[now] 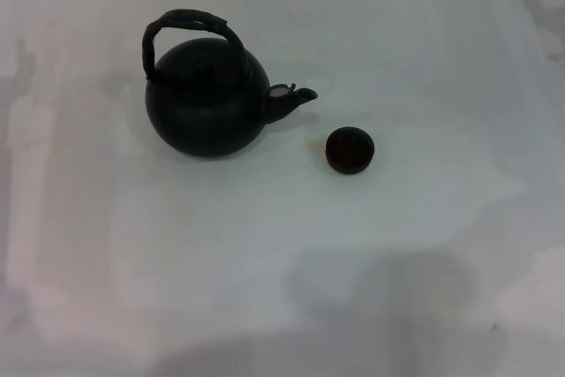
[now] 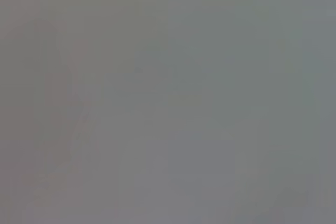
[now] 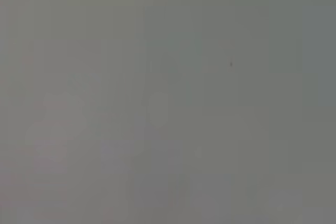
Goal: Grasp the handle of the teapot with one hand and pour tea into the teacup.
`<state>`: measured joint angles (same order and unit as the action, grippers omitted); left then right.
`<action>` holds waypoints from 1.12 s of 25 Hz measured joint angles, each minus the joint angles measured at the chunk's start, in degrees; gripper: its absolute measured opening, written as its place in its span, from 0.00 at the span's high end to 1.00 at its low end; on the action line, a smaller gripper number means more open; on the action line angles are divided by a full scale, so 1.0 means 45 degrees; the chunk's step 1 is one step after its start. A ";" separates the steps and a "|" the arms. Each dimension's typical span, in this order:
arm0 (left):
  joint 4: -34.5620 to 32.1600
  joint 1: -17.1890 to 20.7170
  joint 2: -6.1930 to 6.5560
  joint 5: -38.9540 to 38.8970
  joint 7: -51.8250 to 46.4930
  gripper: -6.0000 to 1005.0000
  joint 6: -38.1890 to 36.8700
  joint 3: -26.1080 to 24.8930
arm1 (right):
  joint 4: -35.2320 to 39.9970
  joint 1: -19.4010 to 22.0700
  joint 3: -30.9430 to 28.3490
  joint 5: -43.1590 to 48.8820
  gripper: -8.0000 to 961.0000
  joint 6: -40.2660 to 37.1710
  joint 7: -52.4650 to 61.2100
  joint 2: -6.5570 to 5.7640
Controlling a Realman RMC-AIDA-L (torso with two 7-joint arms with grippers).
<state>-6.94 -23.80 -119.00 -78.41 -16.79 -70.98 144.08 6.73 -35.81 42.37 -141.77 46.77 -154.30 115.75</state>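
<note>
With its spout facing toward the teacup (image 1: 350, 149) just beside it on the right, the teapot (image 1: 207, 110) sits left of centre on the white counter (image 1: 265, 271), handle (image 1: 187, 28) arched upright and free, likely staged for pouring. Neither pincer shows in any view, so I cannot tell their state.

- Both wrist views: uniform grey blur, nothing identifiable.
- Teacup (image 1: 350, 149) contents: too dark to tell.
- Teapot (image 1: 207, 103) lid knob: barely distinguishable against dark body.
</note>
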 joint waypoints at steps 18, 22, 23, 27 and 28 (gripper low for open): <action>-0.0235 0.0257 -0.0053 0.0201 -0.0039 0.17 -0.0073 0.0135 | -0.0051 0.0560 -0.0002 0.0000 0.12 0.0381 0.0101 0.0017; -0.0433 0.0416 -0.0051 0.0454 -0.0039 0.17 -0.0125 0.0148 | -0.0113 0.0700 -0.0003 0.0000 0.12 0.0650 0.0118 0.0032; -0.0474 0.0453 -0.0049 0.0516 -0.0038 0.17 -0.0127 0.0149 | -0.0118 0.0727 -0.0003 0.0001 0.12 0.0691 0.0122 0.0034; -0.0519 0.0578 -0.0044 0.0650 -0.0038 0.17 -0.0146 0.0150 | -0.0134 0.0791 -0.0003 0.0007 0.12 0.0746 0.0127 0.0053; -0.0524 0.0591 -0.0043 0.0661 -0.0039 0.17 -0.0157 0.0150 | -0.0138 0.0794 -0.0002 0.0010 0.12 0.0746 0.0128 0.0058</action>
<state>-9.30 -21.14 -119.20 -75.43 -16.97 -71.68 144.76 6.11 -32.24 42.36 -141.72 50.13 -153.72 116.00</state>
